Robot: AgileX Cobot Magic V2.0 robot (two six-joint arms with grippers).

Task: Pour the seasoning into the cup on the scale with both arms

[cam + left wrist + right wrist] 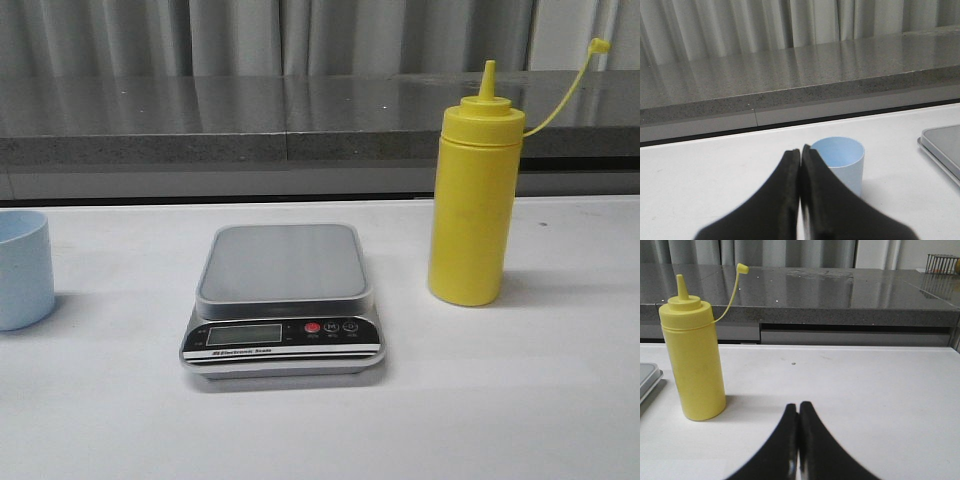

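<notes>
1. Your scale [283, 300] sat in the middle of the white table [520, 400], its grey plate bare and its display panel facing the front camera.
2. Your cup [22, 268] stood upright near the table's left edge, well apart from the scale and partly cut off in the front view.
3. Your bottle [474, 195] stood upright to the right of the scale, near it but not touching, with its cap [598, 45] hanging off the nozzle on a thin tether.
4. Your left gripper [800, 155] had its 2 fingers pressed together with nothing between them; the cup [842, 161] sat well ahead of the tips and lower, clear of them.
5. Your right gripper [798, 409] was likewise closed on nothing, well above the table, with the bottle [694, 360] standing apart from it.
6. Neither arm showed in the front view.
</notes>
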